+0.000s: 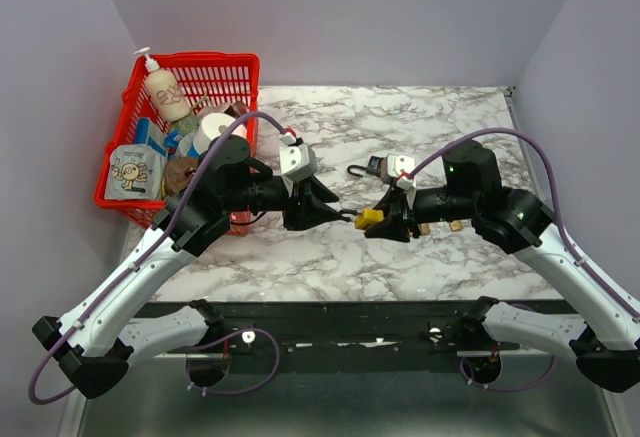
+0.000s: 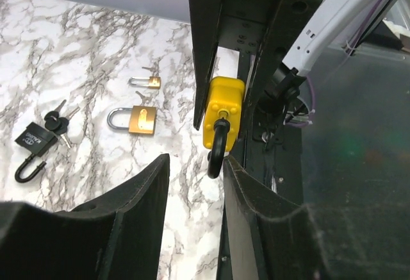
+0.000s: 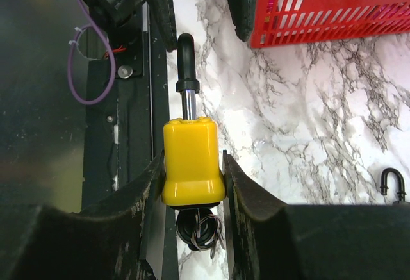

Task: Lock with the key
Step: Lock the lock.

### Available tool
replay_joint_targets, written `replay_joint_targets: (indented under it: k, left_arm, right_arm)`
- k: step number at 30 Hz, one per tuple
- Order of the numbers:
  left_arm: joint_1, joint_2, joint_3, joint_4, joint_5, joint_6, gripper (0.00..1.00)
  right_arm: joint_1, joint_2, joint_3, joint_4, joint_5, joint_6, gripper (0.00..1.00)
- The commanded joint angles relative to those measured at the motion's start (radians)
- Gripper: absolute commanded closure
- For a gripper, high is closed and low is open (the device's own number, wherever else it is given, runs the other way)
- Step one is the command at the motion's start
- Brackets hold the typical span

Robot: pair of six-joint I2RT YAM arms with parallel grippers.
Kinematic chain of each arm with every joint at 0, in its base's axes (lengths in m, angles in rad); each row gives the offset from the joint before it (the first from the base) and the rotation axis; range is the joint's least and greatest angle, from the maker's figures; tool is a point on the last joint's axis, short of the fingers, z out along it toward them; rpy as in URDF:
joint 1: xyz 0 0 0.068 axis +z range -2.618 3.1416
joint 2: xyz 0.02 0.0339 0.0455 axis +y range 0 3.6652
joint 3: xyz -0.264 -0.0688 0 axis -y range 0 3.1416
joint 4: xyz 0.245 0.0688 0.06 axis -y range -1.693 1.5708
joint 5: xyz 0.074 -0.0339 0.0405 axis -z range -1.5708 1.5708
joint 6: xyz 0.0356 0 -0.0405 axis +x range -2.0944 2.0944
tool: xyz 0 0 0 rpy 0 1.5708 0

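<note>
Yellow padlock [image 3: 190, 161] hangs above the middle of the marble table [image 1: 450, 117], roughly at the centre of the top view. It is clamped by its body between the fingers of the right gripper [image 1: 385, 223]. Its black-sleeved shackle [image 3: 186, 56] stands pulled out and points to 12 o'clock in the right wrist view. A dark key ring [image 3: 198, 229] hangs from the underside at 6 o'clock, but the keys on it are too tangled to count. No brand shows on the yellow body.

The left gripper [image 2: 195, 161] is released, its fingers partly open. The shackle's tip lies close to one finger, and whether they touch cannot be told.

Four padlocks show in the left wrist view:
- the yellow one;
- a larger brass padlock [image 2: 142, 120];
- a smaller brass padlock [image 2: 152, 82] at 12 o'clock from the larger one;
- a black padlock [image 2: 35, 140] at 9 o'clock, its shackle swung out.

White lettering on the black body is too small to read. A bunch of keys [image 2: 57, 123] lies against it, and their number is unclear.

One red basket [image 1: 180, 127] sits at 10 o'clock on the table, and the left arm covers part of it. A pump bottle [image 1: 165, 92] stands in it, and none of the labels inside are legible.
</note>
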Motion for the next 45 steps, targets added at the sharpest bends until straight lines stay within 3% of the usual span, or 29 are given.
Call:
replay_joint_targets:
  k: [1, 7, 13, 20, 24, 38, 45]
  left_arm:
    - [0.005, -0.004, 0.025, -0.062, 0.052, 0.065, 0.53]
    - [-0.003, 0.013, 0.020, -0.048, 0.067, 0.061, 0.55]
    - [-0.036, 0.015, 0.005, -0.018, 0.055, 0.050, 0.64]
    - [-0.078, 0.030, 0.003, -0.007, 0.047, 0.047, 0.85]
    - [-0.087, 0.036, -0.023, 0.042, 0.040, -0.047, 0.99]
    - [-0.115, 0.062, -0.110, 0.226, 0.018, -0.209, 1.00]
    - [-0.116, 0.053, -0.136, 0.200, 0.011, -0.121, 1.00]
  right_arm:
    - [0.004, -0.012, -0.002, 0.044, -0.031, -0.002, 0.99]
    - [0.004, -0.007, 0.010, 0.044, -0.036, -0.003, 0.99]
    - [0.004, 0.005, 0.015, 0.038, -0.048, -0.005, 0.99]
    - [0.004, 0.011, 0.019, 0.053, -0.025, 0.001, 0.99]
    - [0.004, 0.011, 0.016, 0.076, -0.014, 0.006, 0.99]
    - [0.004, 0.040, 0.027, 0.160, -0.128, 0.058, 0.99]
    - [0.004, 0.033, 0.015, 0.148, -0.272, 0.056, 0.99]
